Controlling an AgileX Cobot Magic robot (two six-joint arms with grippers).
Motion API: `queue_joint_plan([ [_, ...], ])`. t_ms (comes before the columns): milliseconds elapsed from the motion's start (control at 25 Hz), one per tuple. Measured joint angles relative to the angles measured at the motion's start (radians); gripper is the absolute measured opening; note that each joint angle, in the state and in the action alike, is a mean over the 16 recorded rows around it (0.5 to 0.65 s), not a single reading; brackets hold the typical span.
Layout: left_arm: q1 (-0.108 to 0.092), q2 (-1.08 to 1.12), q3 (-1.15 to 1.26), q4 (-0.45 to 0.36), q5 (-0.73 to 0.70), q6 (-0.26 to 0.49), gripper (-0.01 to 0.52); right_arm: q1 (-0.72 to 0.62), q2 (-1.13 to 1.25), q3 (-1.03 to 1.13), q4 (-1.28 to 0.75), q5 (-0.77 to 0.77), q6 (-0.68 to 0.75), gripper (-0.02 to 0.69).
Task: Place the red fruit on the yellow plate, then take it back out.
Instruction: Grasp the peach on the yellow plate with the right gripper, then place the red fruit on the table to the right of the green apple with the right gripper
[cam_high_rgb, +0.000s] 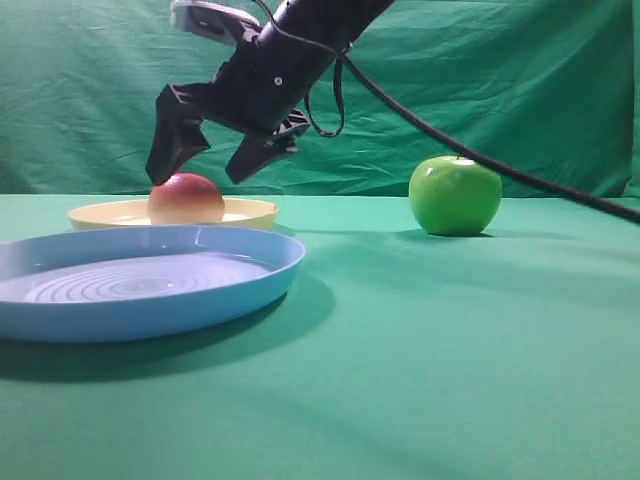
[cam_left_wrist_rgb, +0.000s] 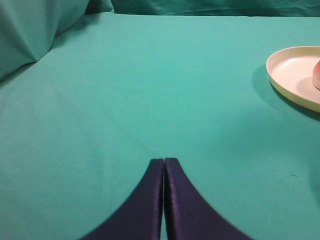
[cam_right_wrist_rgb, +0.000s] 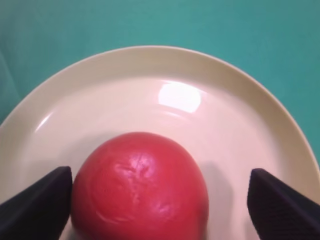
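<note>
The red fruit (cam_high_rgb: 185, 198) (cam_right_wrist_rgb: 140, 187) rests on the pale yellow plate (cam_high_rgb: 250, 211) (cam_right_wrist_rgb: 240, 110) at the back left. My right gripper (cam_high_rgb: 212, 165) (cam_right_wrist_rgb: 160, 200) hangs open just above the fruit, reaching in from the upper right. In the right wrist view its fingers stand either side of the fruit, the left one close against it, the right one well apart. In the left wrist view my left gripper (cam_left_wrist_rgb: 164, 161) is shut and empty over bare cloth, the yellow plate (cam_left_wrist_rgb: 290, 75) lying off to its right.
A larger light-blue plate (cam_high_rgb: 250, 285) with concentric rings sits in front of the yellow one at the near left. A glossy green apple (cam_high_rgb: 455, 195) stands at the back right. Green cloth covers the table and the backdrop.
</note>
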Motion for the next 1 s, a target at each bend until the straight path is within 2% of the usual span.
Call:
queue_joint_plan([
  [400, 0.000, 0.000, 0.000, 0.000, 0.000, 0.000, 0.000, -0.001, -0.022, -0.004, 0.016, 0.046, -0.013, 0.295],
  [520, 0.000, 0.000, 0.000, 0.000, 0.000, 0.000, 0.000, -0.006, -0.063, -0.007, 0.004, 0.087, 0.010, 0.233],
  [720, 0.000, 0.000, 0.000, 0.000, 0.000, 0.000, 0.000, -0.024, -0.165, -0.012, -0.079, 0.179, 0.107, 0.200],
  [1000, 0.000, 0.000, 0.000, 0.000, 0.000, 0.000, 0.000, -0.068, -0.341, -0.013, -0.289, 0.339, 0.346, 0.191],
])
